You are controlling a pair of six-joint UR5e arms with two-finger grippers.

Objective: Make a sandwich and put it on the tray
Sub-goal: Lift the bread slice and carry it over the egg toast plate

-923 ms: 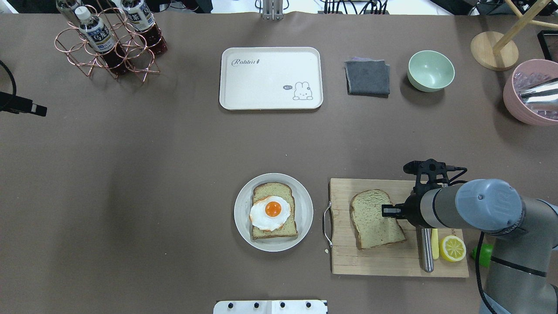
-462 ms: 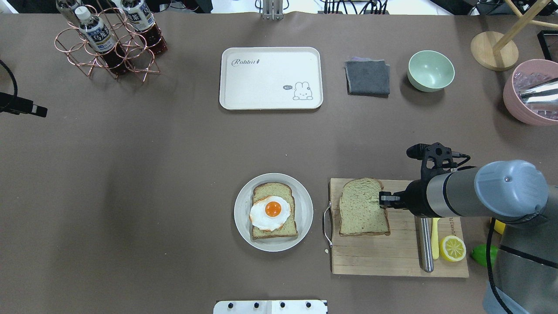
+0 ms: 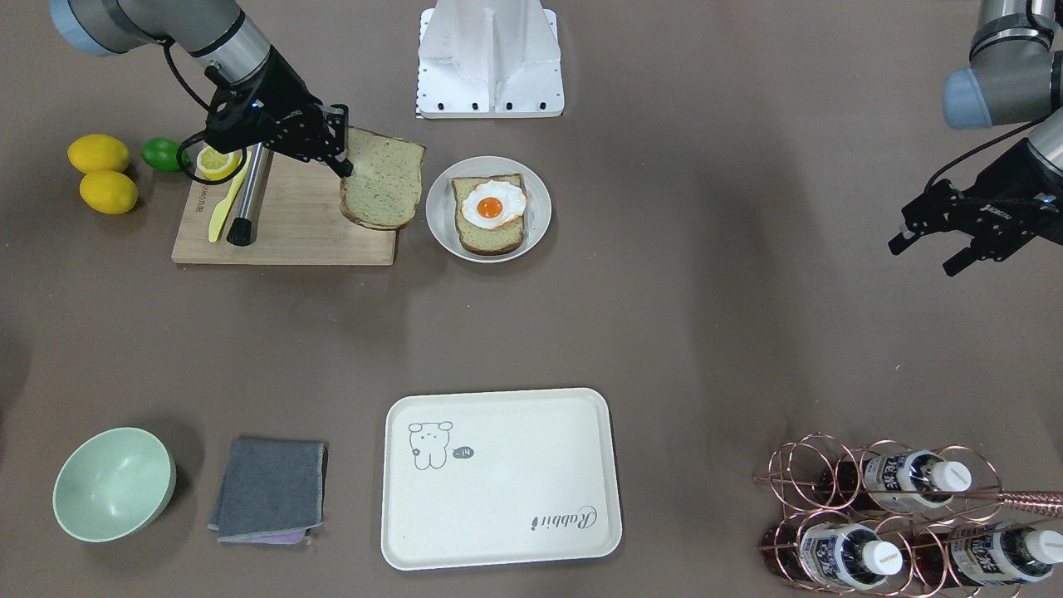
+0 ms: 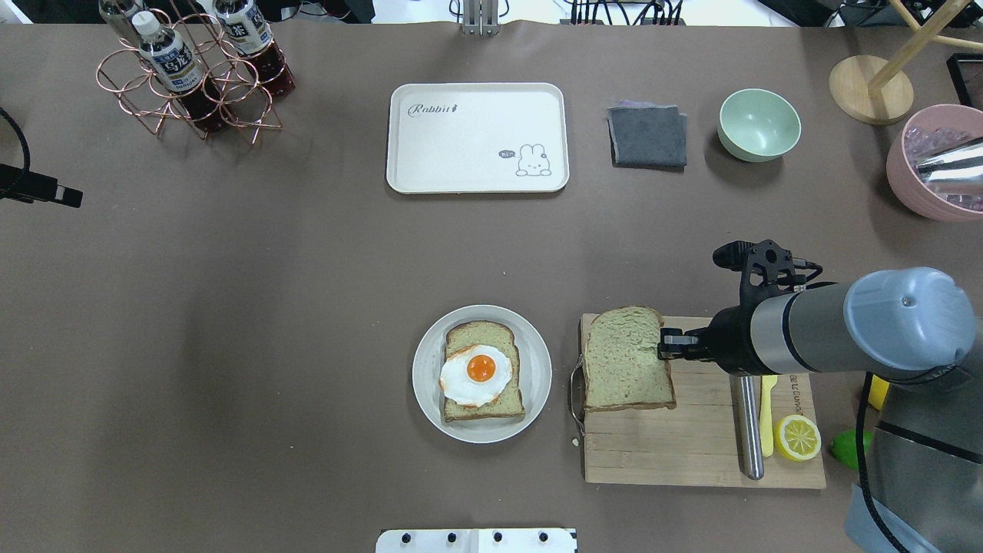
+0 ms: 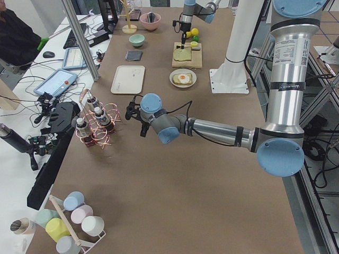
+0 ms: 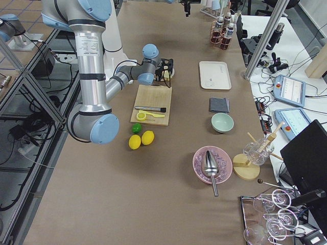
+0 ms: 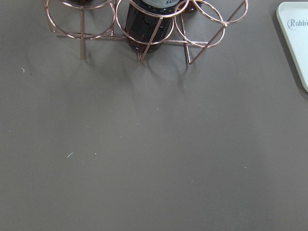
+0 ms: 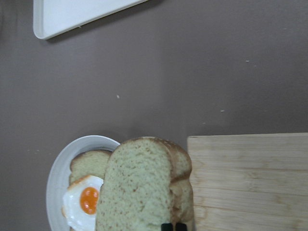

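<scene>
A wide desk [image 4: 307, 307] under a plain brown-grey cover fills the scene.

The right claw [image 4: 665, 345] is pressed together on the right-hand edge of a bread slice [image 4: 626, 357] and holds it raised over the end of the wooden cutting board [image 4: 691, 453] nearest the plate [image 4: 537, 369]. From the overhead view the slice lies about flat. Its rounded top points to the desk's far edge, so its long axis runs from the robot's edge to the far edge. One side overhangs the board's metal handle [image 4: 573, 392]. The board sits by the robot's edge, toward the desk's right end. Small print on it near the half lemon [image 4: 797, 438] cannot be read.

Just beside the board, at the middle of the robot's edge, the round plate carries the lower slice [image 4: 480, 334]. Its rounded top also points to the far edge. The fried egg [image 4: 476, 375] lies on it, yolk up.

The cream tray [image 4: 476, 138] rests at the middle of the far edge, long axis along that edge. It bears the script word "Rabbit" and a small cartoon animal.

The left claw [image 3: 923, 256] hangs over the desk's left end, fingers spread and holding nothing. At the far-left corner a copper wire rack [image 4: 192, 92] holds bottles [image 4: 165, 54] whose labels are too small to read.
</scene>
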